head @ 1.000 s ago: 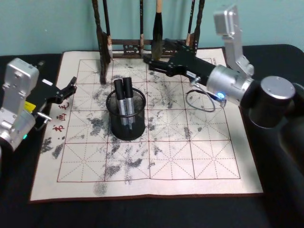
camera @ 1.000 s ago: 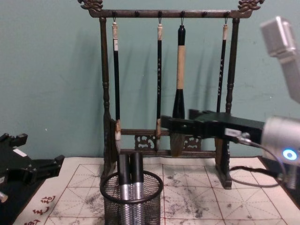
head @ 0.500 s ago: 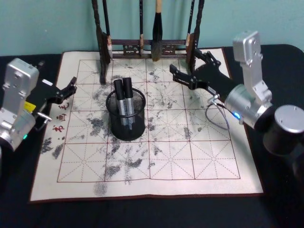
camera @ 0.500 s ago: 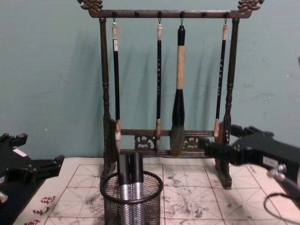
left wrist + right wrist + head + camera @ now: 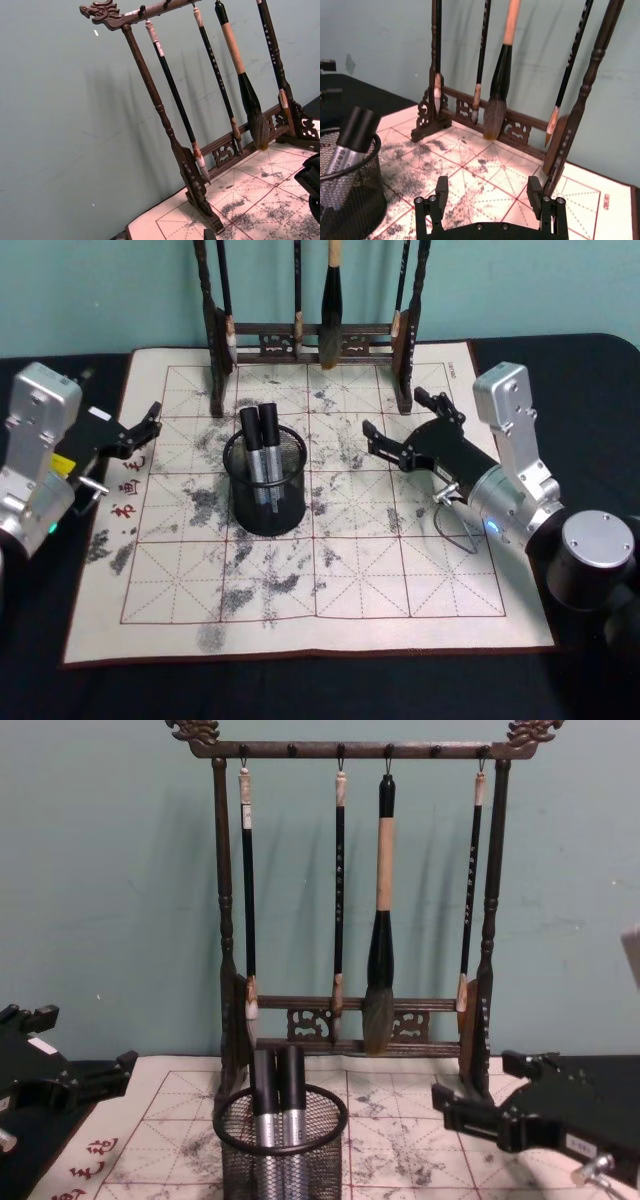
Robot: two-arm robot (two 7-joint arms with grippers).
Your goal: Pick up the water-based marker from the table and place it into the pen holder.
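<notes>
The pen holder [image 5: 265, 502], a black wire-mesh cup, stands left of centre on the mat. It also shows in the chest view [image 5: 283, 1152] and the right wrist view [image 5: 344, 197]. Two water-based markers [image 5: 259, 446] with black caps and silver barrels stand upright inside it [image 5: 278, 1105] [image 5: 351, 142]. My right gripper [image 5: 398, 416] hovers to the right of the holder, apart from it, open with nothing between its fingers [image 5: 487, 192] [image 5: 476, 1082]. My left gripper [image 5: 148, 425] is parked at the mat's left edge, open and empty [image 5: 85, 1040].
A tall dark wooden brush rack [image 5: 310, 340] with several hanging brushes stands at the mat's back edge [image 5: 350, 1020]. The ink-stained gridded mat [image 5: 300, 580] covers the black table. A thin cable loop [image 5: 455, 530] hangs by the right wrist.
My right gripper has drawn back from in front of the brush rack toward the near right and sunk lower, still open. The left arm, holder and markers have not moved.
</notes>
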